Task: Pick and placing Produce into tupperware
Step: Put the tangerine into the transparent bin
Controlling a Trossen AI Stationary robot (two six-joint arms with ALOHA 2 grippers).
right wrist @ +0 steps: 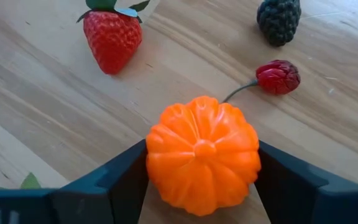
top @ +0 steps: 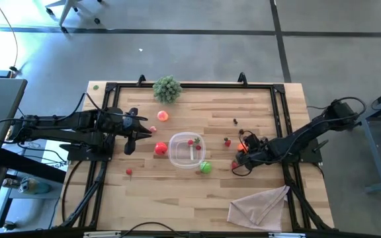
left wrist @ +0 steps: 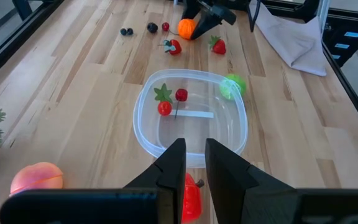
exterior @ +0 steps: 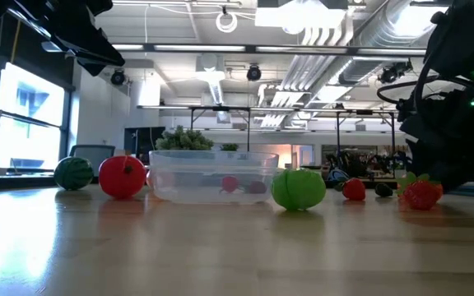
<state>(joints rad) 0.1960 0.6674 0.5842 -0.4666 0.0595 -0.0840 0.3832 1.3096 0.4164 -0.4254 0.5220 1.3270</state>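
Note:
The clear tupperware (top: pixel 187 151) (left wrist: pixel 191 118) lies mid-table and holds two small red fruits (left wrist: pixel 165 107). A red tomato-like fruit (top: pixel 160 149) rests by its left wall, a green fruit (top: pixel 206 167) at its near right corner. My left gripper (top: pixel 129 139) (left wrist: pixel 194 165) hovers high left of the tupperware, fingers a narrow gap apart, empty. My right gripper (top: pixel 242 151) (right wrist: pixel 201 180) is low on the table's right side, shut on an orange ribbed fruit (right wrist: pixel 202 163). Strawberries (top: pixel 227 141) (right wrist: pixel 112 38), a small red berry (right wrist: pixel 278 76) and dark berries (top: pixel 235 121) lie around it. My right gripper pinches the orange ribbed fruit between its two fingers (right wrist: pixel 126 177), one on each side of its widest part (right wrist: pixel 157 165). The fingers come low and steeply down from the table's right side. The fruit is on the wood, not lifted.
A grey-green plant sprig (top: pixel 167 88) stands at the far edge, a peach-coloured fruit (top: pixel 163 116) far left of the tupperware, a small red berry (top: pixel 129 172) near left. The beige cloth (top: pixel 260 206) lies at the near right corner. A black frame (top: pixel 190 84) rims the table.

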